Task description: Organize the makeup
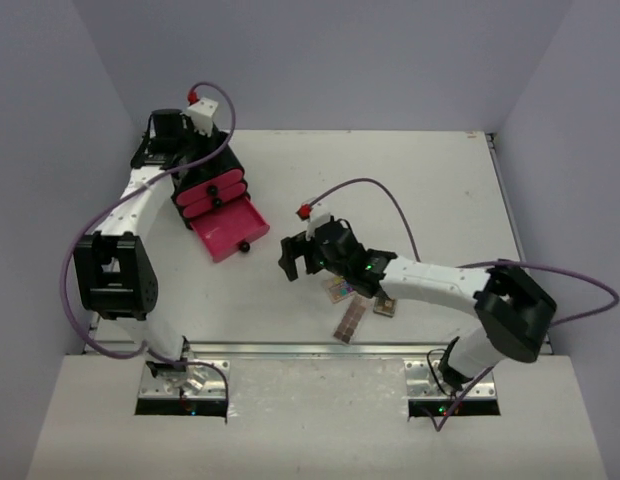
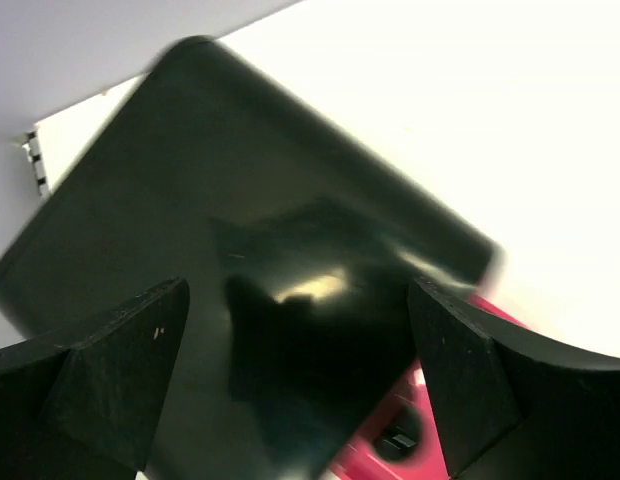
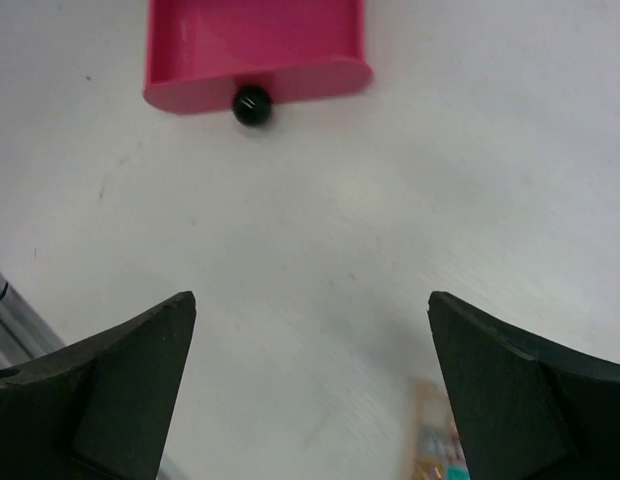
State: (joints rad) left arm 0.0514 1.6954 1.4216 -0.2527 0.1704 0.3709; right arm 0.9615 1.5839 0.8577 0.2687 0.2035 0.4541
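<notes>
The makeup lies near the table's front: a square multicolour palette [image 1: 339,290], a long brownish palette [image 1: 350,322] and a small brownish piece [image 1: 386,305]. My right gripper [image 1: 298,262] hovers open between them and the pulled-out pink drawer [image 1: 228,228]. In the right wrist view the right gripper [image 3: 310,390] holds nothing, the drawer [image 3: 255,50] and its black knob [image 3: 252,105] lie ahead, and a palette edge [image 3: 435,440] shows by the right finger. My left gripper [image 1: 186,150] stands open over the black box [image 1: 205,165]; in the left wrist view the left gripper [image 2: 295,380] spans the box's top [image 2: 270,250].
Shut pink drawers [image 1: 212,190] sit above the pulled-out one in the box's front, one of them showing in the left wrist view [image 2: 390,450]. The box stands at the table's back left corner. A purple cable [image 1: 375,190] arches over the table's middle. A metal rail [image 1: 320,350] runs along the front edge.
</notes>
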